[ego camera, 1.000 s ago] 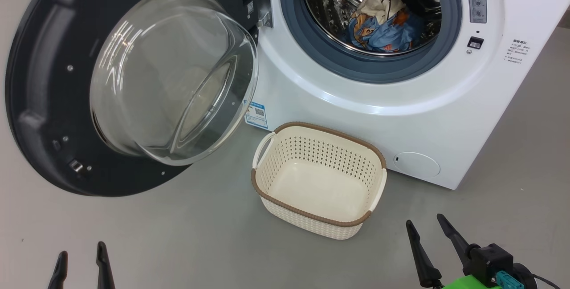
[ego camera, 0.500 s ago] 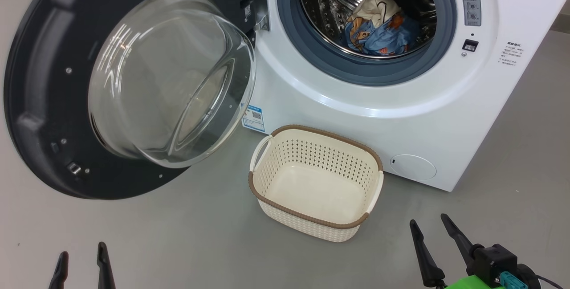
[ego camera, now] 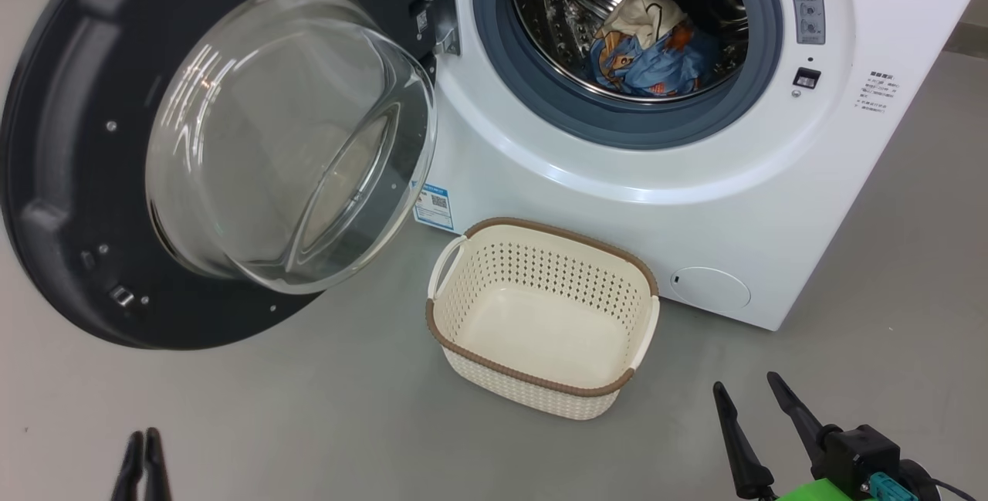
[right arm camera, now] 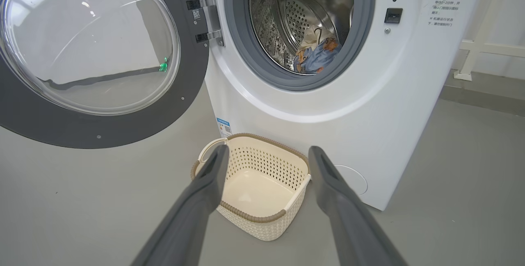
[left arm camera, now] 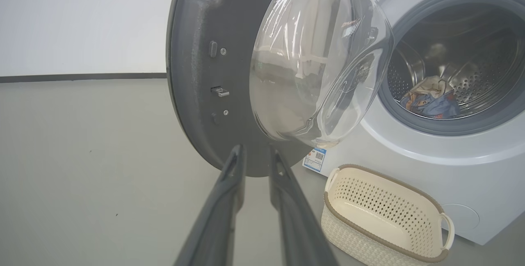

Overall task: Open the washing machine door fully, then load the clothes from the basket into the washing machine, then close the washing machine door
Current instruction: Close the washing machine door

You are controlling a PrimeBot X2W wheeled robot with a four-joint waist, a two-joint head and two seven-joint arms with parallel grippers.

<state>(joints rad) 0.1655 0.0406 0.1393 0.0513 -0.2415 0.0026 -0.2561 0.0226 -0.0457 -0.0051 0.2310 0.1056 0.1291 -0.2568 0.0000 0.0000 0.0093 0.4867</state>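
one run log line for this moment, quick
door: open wide | clothes: in drum | basket: empty | left gripper: narrow gap, empty | right gripper: open, empty | next: close door

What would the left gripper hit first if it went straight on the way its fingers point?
Most likely the washing machine door: in the left wrist view the left gripper points at the bottom of its dark rim. Nothing seems to stand between them, though the depth is hard to judge.
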